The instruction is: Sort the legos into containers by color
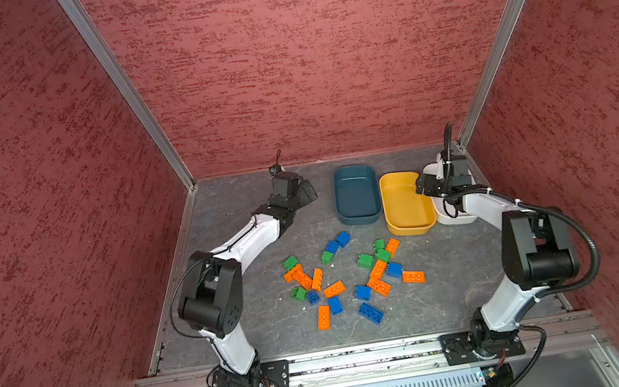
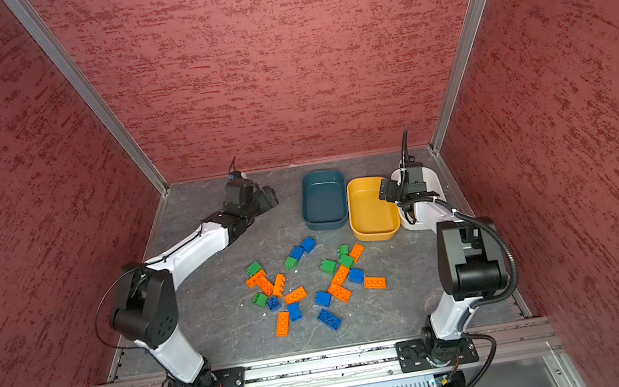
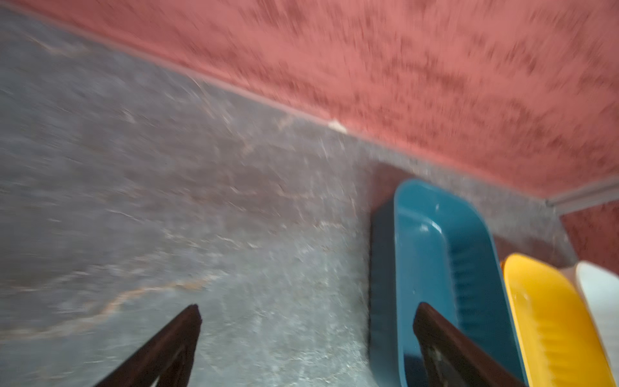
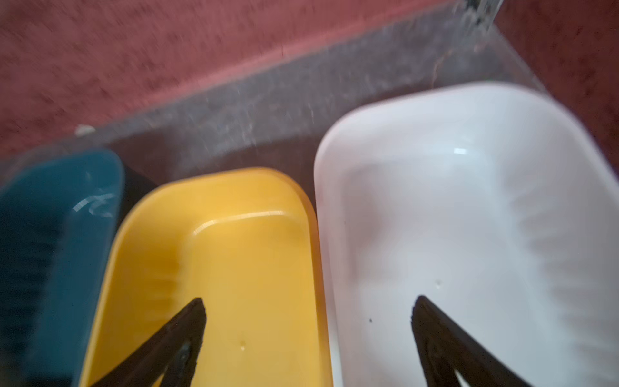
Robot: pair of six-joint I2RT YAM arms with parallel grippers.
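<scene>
The bricks [image 1: 378, 270] lie mixed on the surface [image 1: 263, 336], in front of the blue tub [image 1: 356, 195], yellow tub [image 1: 406, 204] and white tub [image 1: 456, 217]. The tubs sit side by side, empty, one for each color, I think. My left tool [image 3: 308, 306] and right tool [image 4: 308, 299] are spread apart, holding nothing.

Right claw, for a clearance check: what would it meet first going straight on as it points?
Probably the adjoining rims of the mustard yellow plastic tub and white plastic tub; the open right claw straddles them.
</scene>
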